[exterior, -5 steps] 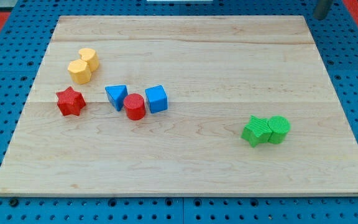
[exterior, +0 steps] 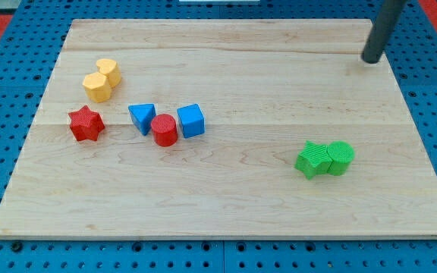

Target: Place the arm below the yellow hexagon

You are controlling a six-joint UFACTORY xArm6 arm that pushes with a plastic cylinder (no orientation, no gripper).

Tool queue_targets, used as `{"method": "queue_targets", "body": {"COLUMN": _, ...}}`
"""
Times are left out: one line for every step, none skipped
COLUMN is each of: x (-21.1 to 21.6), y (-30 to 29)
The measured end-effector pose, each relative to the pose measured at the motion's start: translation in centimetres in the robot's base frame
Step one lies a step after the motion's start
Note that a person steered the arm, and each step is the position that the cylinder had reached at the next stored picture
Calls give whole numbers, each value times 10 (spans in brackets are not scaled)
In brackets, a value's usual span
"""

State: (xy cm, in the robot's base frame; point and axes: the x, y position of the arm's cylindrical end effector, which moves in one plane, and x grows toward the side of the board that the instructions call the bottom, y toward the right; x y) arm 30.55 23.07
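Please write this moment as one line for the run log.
my tip: board's top right, touching no block | yellow hexagon: top left, far from tip | step: not yet below hexagon

My tip stands at the far right of the wooden table, well apart from all blocks. At the far left, two yellow blocks touch: a yellow hexagon and a yellow heart just behind it. Nearer lies a red star. To its right are a blue triangle, a red cylinder and a blue cube, close together. At the right, a green star touches a green cylinder.
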Motion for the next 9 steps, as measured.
{"method": "queue_targets", "body": {"x": 18, "y": -52}}
{"method": "queue_targets", "body": {"x": 65, "y": -121}}
{"method": "queue_targets", "body": {"x": 77, "y": -207}}
{"method": "queue_targets", "body": {"x": 85, "y": -287}}
{"method": "queue_targets", "body": {"x": 104, "y": -357}}
{"method": "queue_targets", "body": {"x": 101, "y": -408}}
{"method": "queue_targets", "body": {"x": 89, "y": -418}}
{"method": "queue_targets", "body": {"x": 76, "y": -434}}
{"method": "queue_targets", "body": {"x": 71, "y": -434}}
